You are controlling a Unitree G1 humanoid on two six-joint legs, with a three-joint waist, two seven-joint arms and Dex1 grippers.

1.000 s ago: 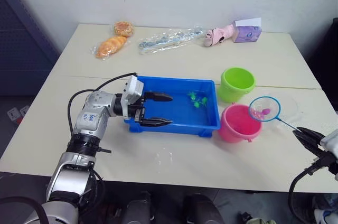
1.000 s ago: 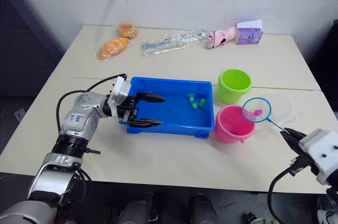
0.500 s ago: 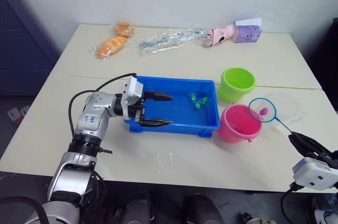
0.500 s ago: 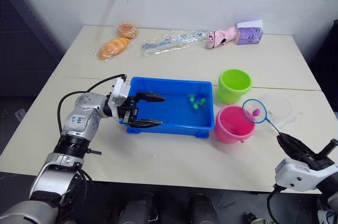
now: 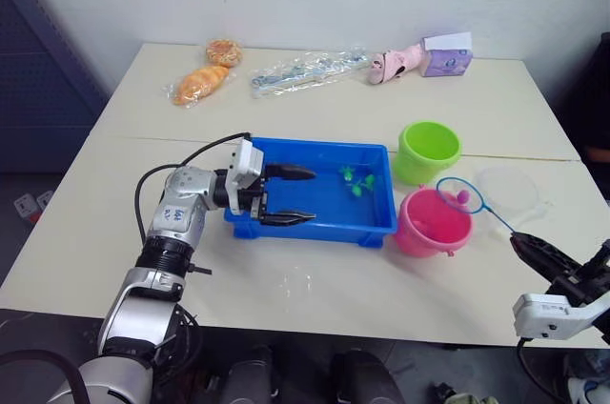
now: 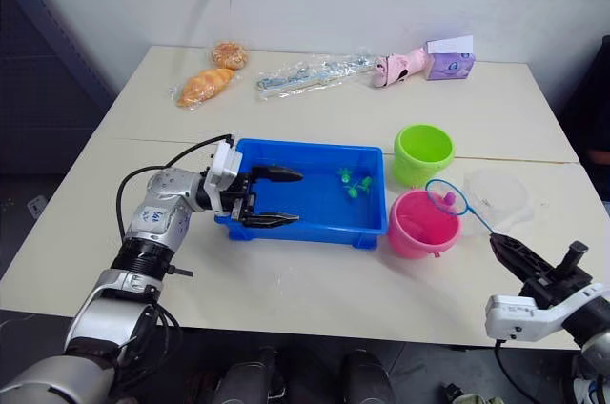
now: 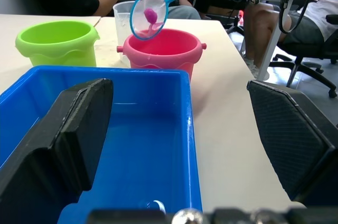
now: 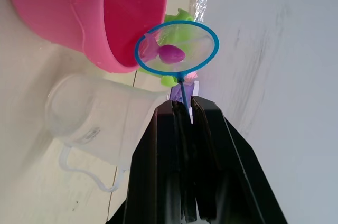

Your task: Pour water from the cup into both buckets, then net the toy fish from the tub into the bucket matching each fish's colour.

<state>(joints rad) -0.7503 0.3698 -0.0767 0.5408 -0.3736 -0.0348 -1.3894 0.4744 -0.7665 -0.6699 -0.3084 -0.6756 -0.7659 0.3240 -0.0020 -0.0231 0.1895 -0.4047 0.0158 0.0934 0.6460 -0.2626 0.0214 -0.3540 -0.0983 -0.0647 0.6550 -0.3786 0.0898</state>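
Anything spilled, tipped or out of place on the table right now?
Nothing stands out. The pink bucket, green bucket and cup stand upright. The right gripper holds the net, a pink fish in it, over the pink bucket's rim.

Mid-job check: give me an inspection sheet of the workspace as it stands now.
Surface: beige table, wet patch near its front edge.
Job's things: blue-rimmed net holding a pink toy fish over the pink plastic bucket; lime green bucket behind; green toy fish in the shallow blue tub; clear measuring cup on the table.
Clutter: bagged pastries, clear wrapper, pink toy, purple box at the back.
Grippers: left gripper open over the tub's end; right gripper shut on the net's handle.
Cables: black cable at left wrist.
Surroundings: seated people, office chair.
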